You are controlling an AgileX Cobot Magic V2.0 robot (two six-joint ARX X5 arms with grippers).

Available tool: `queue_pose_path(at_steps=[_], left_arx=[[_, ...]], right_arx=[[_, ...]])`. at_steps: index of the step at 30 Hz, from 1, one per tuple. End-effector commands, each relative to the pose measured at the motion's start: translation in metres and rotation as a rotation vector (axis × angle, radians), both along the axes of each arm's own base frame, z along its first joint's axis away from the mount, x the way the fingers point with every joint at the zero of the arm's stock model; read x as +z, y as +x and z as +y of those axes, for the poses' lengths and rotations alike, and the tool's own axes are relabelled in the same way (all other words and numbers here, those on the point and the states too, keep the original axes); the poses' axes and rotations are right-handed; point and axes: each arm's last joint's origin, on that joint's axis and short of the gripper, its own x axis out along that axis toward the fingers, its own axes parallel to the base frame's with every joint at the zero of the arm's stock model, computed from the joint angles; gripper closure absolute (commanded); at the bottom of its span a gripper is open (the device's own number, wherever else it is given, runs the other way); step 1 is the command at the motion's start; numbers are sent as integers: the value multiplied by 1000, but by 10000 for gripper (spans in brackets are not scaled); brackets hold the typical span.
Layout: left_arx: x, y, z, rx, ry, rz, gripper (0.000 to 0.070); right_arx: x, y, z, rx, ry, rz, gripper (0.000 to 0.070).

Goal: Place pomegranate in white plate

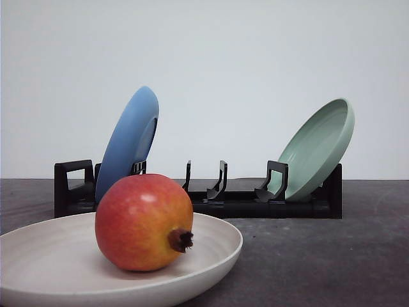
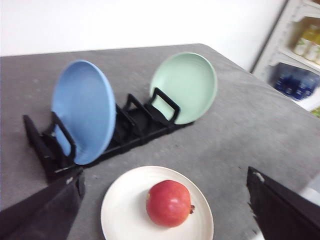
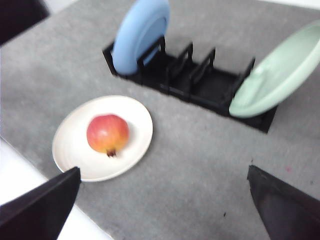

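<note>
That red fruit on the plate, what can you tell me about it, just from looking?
The pomegranate is round, with smooth, slightly shiny skin, red shading to yellow-orange on one side. Its small dark brown calyx points sideways, so the fruit lies on its side. It looks whole and unmarked. It rests inside the white plate, roughly in the middle as the wrist views show, touching only the plate. The plate sits on a grey table, in front of a black rack holding a blue plate and a pale green one.
</note>
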Motion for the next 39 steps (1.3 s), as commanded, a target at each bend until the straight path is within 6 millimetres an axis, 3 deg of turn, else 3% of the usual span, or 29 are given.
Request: queue_pose_path(at_steps=[1, 4, 8, 9, 10, 11, 12, 13, 14, 15, 17, 39], left_arx=[[4, 0, 1, -1, -18, -12, 75], [4, 0, 2, 9, -15, -18, 74], [4, 0, 2, 9, -14, -18, 77], [4, 0, 2, 10, -14, -18, 106], [4, 0, 2, 10, -13, -18, 200], [4, 0, 2, 10, -10, -19, 378], [3, 0, 2, 9, 0, -21, 625], [3, 0, 2, 9, 7, -23, 683], [3, 0, 2, 9, 13, -22, 697], [2, 0, 2, 11, 14, -20, 700], [2, 0, 2, 12, 10, -18, 700], [-3, 0, 0, 8, 11, -19, 700]], right_arx=[[-4, 2, 3, -8, 26, 12, 0], [-14, 6, 8, -11, 17, 26, 0], [-12, 8, 11, -11, 41, 6, 0], [-11, 9, 12, -14, 57, -9, 0], [-9, 10, 12, -19, 70, -22, 0], [-7, 10, 13, -26, 82, -36, 75], [-6, 10, 13, -26, 93, -45, 345], [-5, 11, 13, -28, 100, -52, 649], [-5, 11, 13, -38, 103, -60, 689], [-4, 12, 13, -54, 105, -70, 666], [-3, 12, 13, -73, 104, -87, 691], [-3, 12, 13, -75, 102, -92, 691]])
